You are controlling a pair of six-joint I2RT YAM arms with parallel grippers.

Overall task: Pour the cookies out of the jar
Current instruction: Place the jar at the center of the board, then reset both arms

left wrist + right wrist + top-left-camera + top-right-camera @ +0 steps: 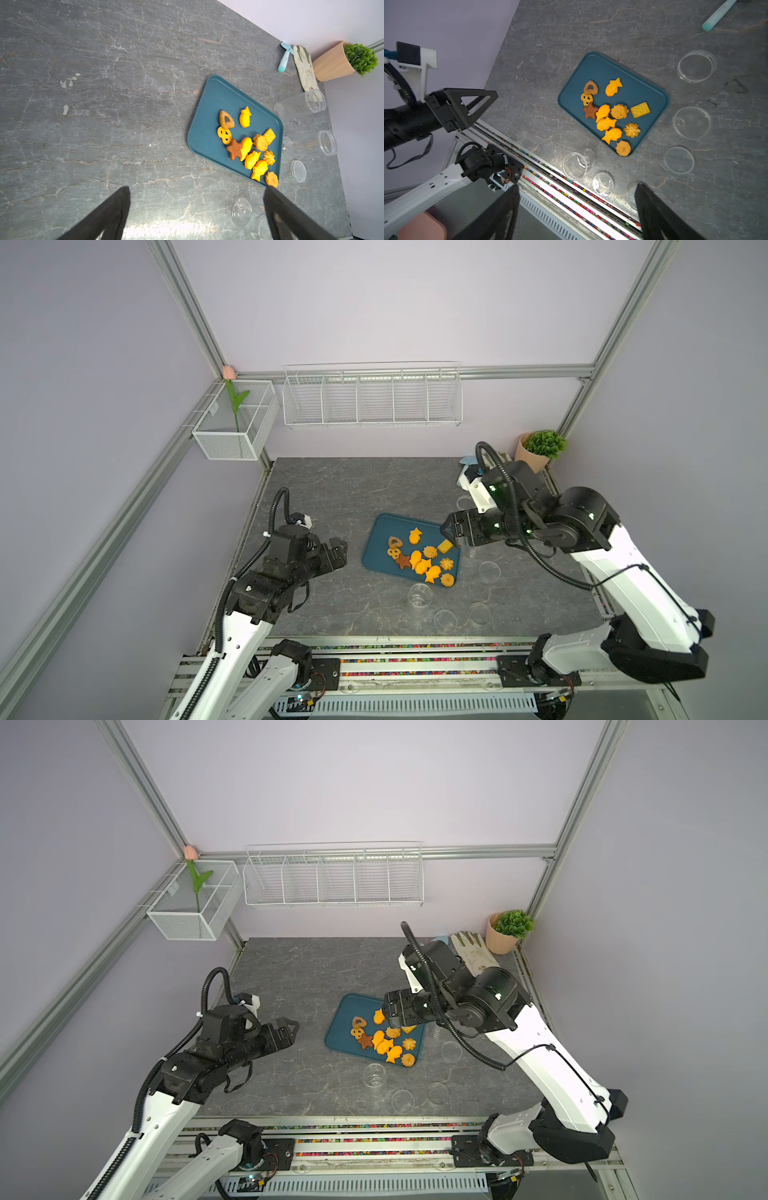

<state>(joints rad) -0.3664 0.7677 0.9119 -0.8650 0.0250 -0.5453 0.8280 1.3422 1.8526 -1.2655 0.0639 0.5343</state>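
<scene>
The cookies lie spread on a teal tray mid-table: orange fish, a brown star, a heart, a pretzel and a waffle square, clear in the right wrist view. Several clear jars, all empty, ring the tray; one jar stands upright off its back right corner, another jar sits at its near corner. My right gripper hovers open over the tray's right edge, holding nothing. My left gripper hangs open and empty, left of the tray.
Loose clear lids lie right of the tray and near the front edge. A potted plant, a glove and a teal-handled tool sit at the back right corner. Wire baskets hang on the back wall.
</scene>
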